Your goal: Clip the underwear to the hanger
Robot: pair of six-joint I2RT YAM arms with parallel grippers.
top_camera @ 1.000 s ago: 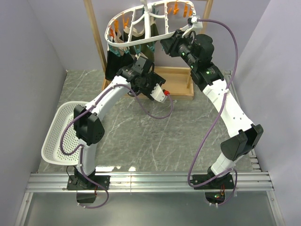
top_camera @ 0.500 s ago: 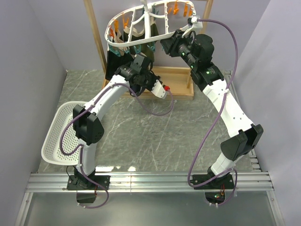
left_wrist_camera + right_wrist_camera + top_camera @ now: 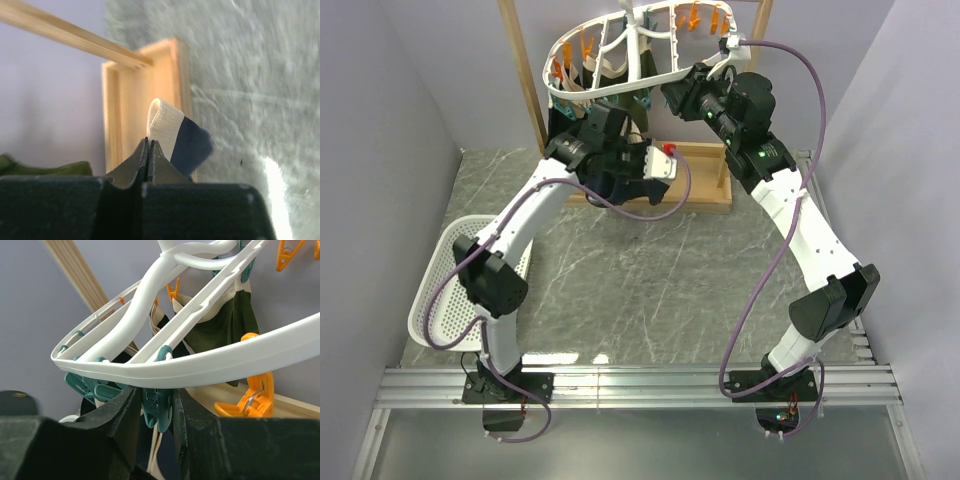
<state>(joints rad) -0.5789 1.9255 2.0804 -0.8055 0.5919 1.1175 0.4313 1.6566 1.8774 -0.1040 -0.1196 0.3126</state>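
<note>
Two pincers are at work: we see the left pincer [image 3: 148,145] clenched on a fold of the underwear [image 3: 182,142], above the wooden stand [image 3: 125,100] base at the desk [image 3: 250,75] far edge. The right pincer [image 3: 157,412] grasps a teal peg [image 3: 161,407] under the hanger [image 3: 200,367] rim, with an olive-green garment [image 3: 225,322] hanging just behind.

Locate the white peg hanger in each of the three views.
Top external: top centre, the hanger hangs inside the wooden stand.
Left wrist: not in view.
Right wrist: its rim and ribs span the frame, just above the fingers.
Shared landmark: the wooden stand, its base in left wrist, a post in right wrist.
</note>
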